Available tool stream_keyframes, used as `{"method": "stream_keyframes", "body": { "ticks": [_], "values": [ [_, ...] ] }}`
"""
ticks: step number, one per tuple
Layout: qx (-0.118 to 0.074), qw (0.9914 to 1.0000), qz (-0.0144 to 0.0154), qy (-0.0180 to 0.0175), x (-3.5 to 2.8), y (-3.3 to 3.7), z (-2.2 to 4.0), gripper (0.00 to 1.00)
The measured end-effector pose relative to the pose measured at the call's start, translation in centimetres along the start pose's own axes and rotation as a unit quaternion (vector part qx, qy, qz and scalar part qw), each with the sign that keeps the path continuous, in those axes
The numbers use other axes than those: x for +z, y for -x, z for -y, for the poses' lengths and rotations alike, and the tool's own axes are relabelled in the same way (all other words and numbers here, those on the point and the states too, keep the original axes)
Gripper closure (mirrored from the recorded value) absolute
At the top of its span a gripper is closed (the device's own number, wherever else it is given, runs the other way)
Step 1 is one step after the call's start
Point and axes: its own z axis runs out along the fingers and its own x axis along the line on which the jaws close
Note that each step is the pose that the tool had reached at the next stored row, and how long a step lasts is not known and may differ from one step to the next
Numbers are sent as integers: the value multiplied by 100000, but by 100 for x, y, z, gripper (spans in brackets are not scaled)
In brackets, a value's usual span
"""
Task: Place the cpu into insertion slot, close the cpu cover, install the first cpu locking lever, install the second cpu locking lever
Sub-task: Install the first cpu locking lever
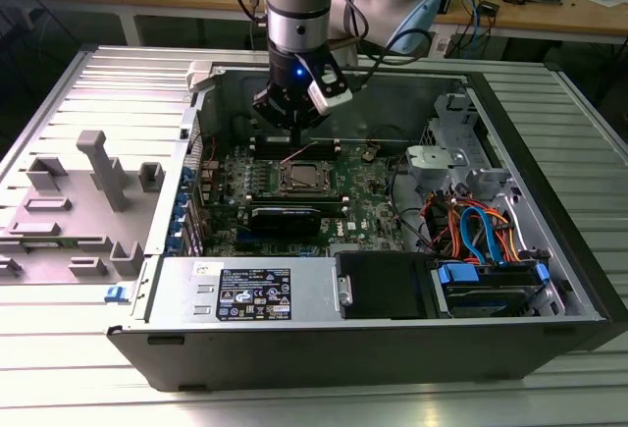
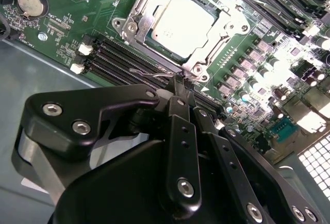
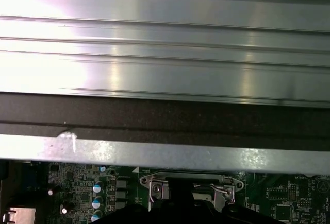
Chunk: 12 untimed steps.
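Just beyond the hand, the cpu

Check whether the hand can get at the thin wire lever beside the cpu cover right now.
Probably yes: in the second wrist view the hand sits right at the wire lever beside the cpu cover, with nothing between them.

Open air is lying above the case, whose walls are ringing the board on every side. The gripper, fingers pressed together, is filling the space over the memory slots, just beside the cover. On the exterior view's right, cables and a drive cage are crowding the bay, while a black card and the power supply are blocking the near side.
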Motion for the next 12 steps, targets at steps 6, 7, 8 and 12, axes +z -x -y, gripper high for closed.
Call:
{"method": "stream_keyframes", "body": {
  "ticks": [6, 7, 8, 12],
  "values": [
    [-11, 100000, 2, 2, 27, 7, 1, 89],
    [-4, 100000, 4, 6, 34, 10, 1, 89],
    [2, 100000, 5, 7, 43, 13, 1, 89],
    [9, 100000, 5, 11, 61, 28, -9, 89]
  ]
}}
